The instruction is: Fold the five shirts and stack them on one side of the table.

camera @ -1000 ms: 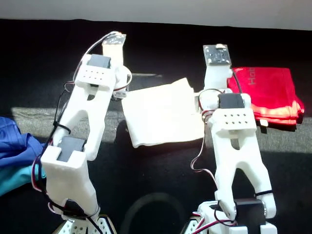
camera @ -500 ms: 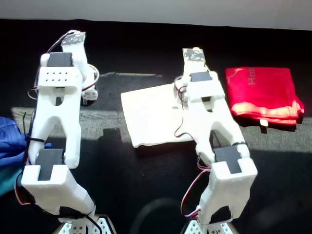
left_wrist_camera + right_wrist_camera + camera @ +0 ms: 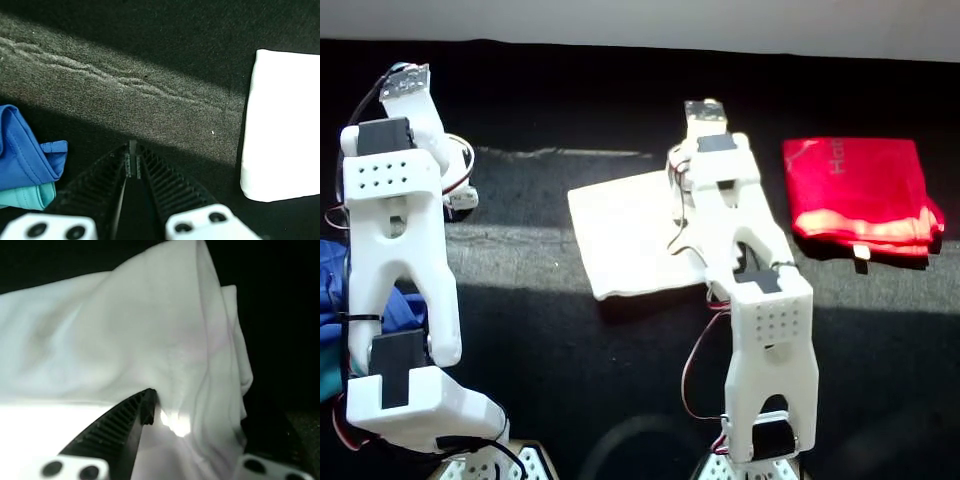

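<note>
A folded white shirt (image 3: 625, 235) lies mid-table, also seen as a white shirt (image 3: 282, 130) in the left wrist view. My right gripper (image 3: 683, 192) is down at its right edge. In the right wrist view that gripper (image 3: 200, 420) is open, with a raised fold of the white shirt (image 3: 125, 340) bunched between its fingers (image 3: 132, 420). My left gripper (image 3: 132, 160) is shut and empty above bare black cloth, between the white shirt and a blue shirt (image 3: 22, 150). In the high view it (image 3: 458, 198) sits far left. A folded red shirt (image 3: 860, 190) rests at the right.
The blue shirt lies on a teal one (image 3: 30, 196) at the table's left edge (image 3: 328, 290). A sunlit band (image 3: 520, 255) crosses the black tablecloth, which shows a wrinkle (image 3: 100, 75). The front of the table between the arm bases is bare.
My left arm swung left, away from the white shirt, toward the blue pile. My right arm moved left from beside the red shirt onto the white shirt's right edge.
</note>
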`<state>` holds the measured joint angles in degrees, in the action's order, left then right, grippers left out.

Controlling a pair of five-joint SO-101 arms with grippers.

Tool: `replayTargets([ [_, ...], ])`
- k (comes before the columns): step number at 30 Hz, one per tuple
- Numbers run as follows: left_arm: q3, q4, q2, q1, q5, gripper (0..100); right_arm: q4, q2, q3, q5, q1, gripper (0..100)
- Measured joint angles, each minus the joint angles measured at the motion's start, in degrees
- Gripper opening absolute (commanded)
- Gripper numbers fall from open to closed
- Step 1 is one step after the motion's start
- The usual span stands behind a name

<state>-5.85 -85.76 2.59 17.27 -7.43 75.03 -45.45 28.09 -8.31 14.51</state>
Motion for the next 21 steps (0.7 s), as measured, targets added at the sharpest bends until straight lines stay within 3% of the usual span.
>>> replayTargets([
  [1,0.00,0.00,0.00,0.00,0.00,1,0.88,-0.70,1.14,0.00,0.00,0.0],
  [10,0.00,2.90,0.00,0.00,0.00,1,10.55,-3.25,10.90,0.53,-4.40,0.6],
  [16,0.00,2.90,0.00,0.00,0.00,1,23.74,-4.13,31.12,10.90,-11.96,0.6],
  [21,0.00,2.90,0.00,0.09,0.00,1,25.32,-3.96,43.96,18.02,-17.76,0.6],
])
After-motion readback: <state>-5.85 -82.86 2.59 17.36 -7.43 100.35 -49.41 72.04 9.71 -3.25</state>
